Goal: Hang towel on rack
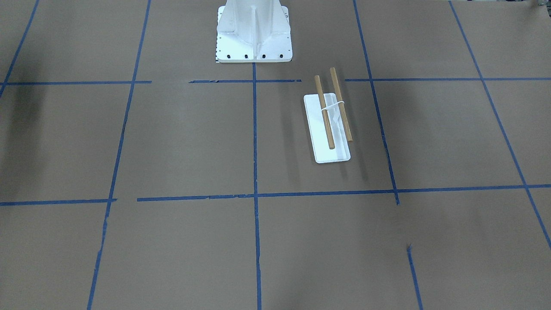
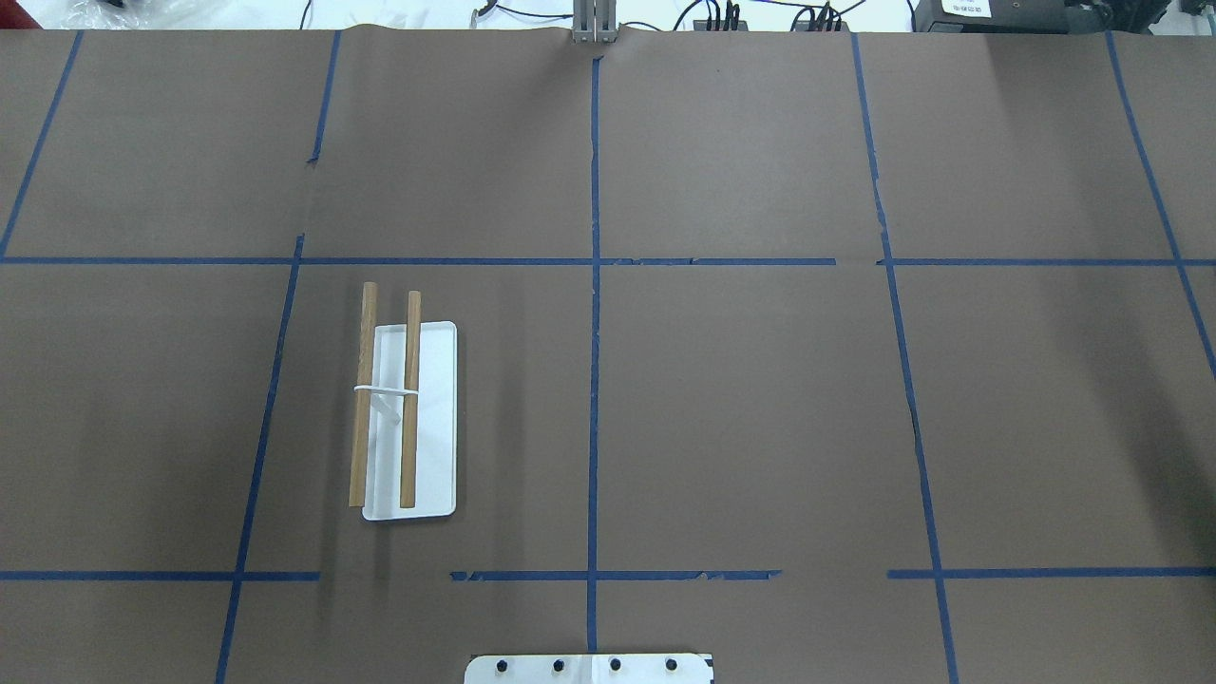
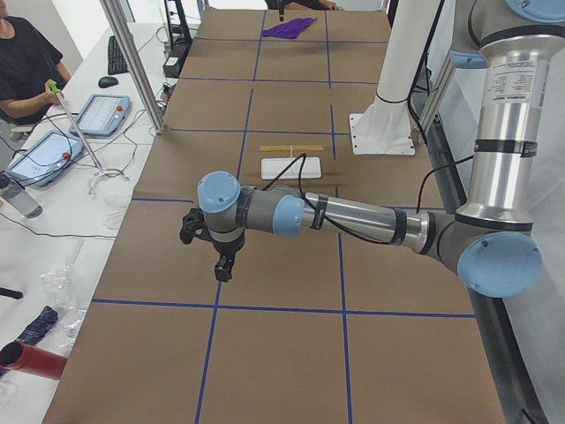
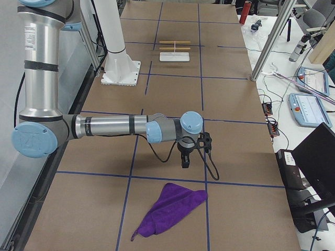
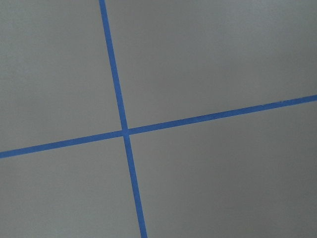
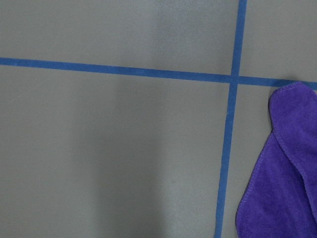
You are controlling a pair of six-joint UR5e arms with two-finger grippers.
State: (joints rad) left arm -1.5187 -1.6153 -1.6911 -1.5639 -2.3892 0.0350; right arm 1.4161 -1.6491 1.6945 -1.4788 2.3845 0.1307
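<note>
- Neither the overhead nor the front-facing view catches either arm, and both wrist cameras see the covering below them, the right one also the towel, with no fingers in frame.
- The left tool (image 3: 221, 262) shows only from the side, pointing down over a bare square; I cannot tell whether it is open or closed.
- The right tool (image 4: 185, 160) also points down and shows only from the side, so I cannot tell its state either.
- The towel (image 4: 170, 209), purple and crumpled, lies on the surface near the right tool, at the robot's right end. The right wrist view cuts it off at the frame's corner.
- The rack (image 2: 437, 418) stands on the robot's left half, well apart from the towel. Both rods are bare, and one overhangs the base's long edge.
- The pedestal (image 1: 254, 30) is cropped at the frame edge in both the front-facing and overhead views.
- The surface (image 2: 760, 399) is brown paper marked into squares by blue tape, torn in places.
- Beside it, a side table holds cables and tablets, and a seated person (image 3: 25, 62) is partly cut off.
</note>
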